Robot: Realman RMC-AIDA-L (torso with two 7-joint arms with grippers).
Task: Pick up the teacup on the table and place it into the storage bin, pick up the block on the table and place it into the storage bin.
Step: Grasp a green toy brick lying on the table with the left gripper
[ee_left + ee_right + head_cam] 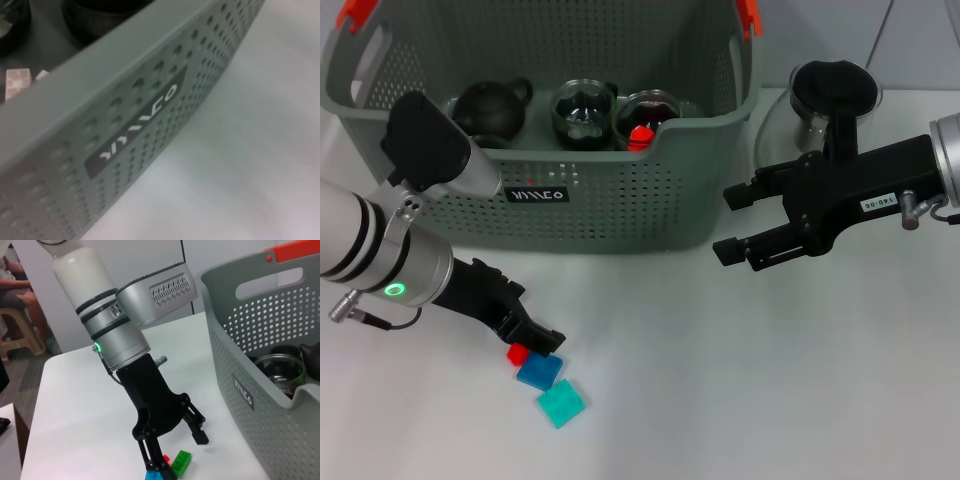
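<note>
From the head camera, the grey-green storage bin [620, 200] stood at the back of the white table [740, 380]. Inside it sat a dark teapot [492, 108], a glass teacup [584, 112] and a second glass cup [650, 115] with something red in it. The left gripper [532, 345] was down at the table in front of the bin, its fingertips at a cluster of blocks: a small red block [516, 353], a blue block [540, 371] and a teal block [561, 403]. The right gripper [732, 222] hovered open and empty beside the bin's right end, near a glass teapot [825, 105].

The left wrist camera showed the bin's perforated front wall [150, 120], its black label [136, 122] and bare table.

From the right wrist camera, the left gripper [172, 452] stood upright over the blocks with its fingers spread; one finger [152, 457] touched the blue block [151, 475], with the red block [165, 459] and a green-looking block [181, 462] just beside. The bin [260, 390] stood nearby.
</note>
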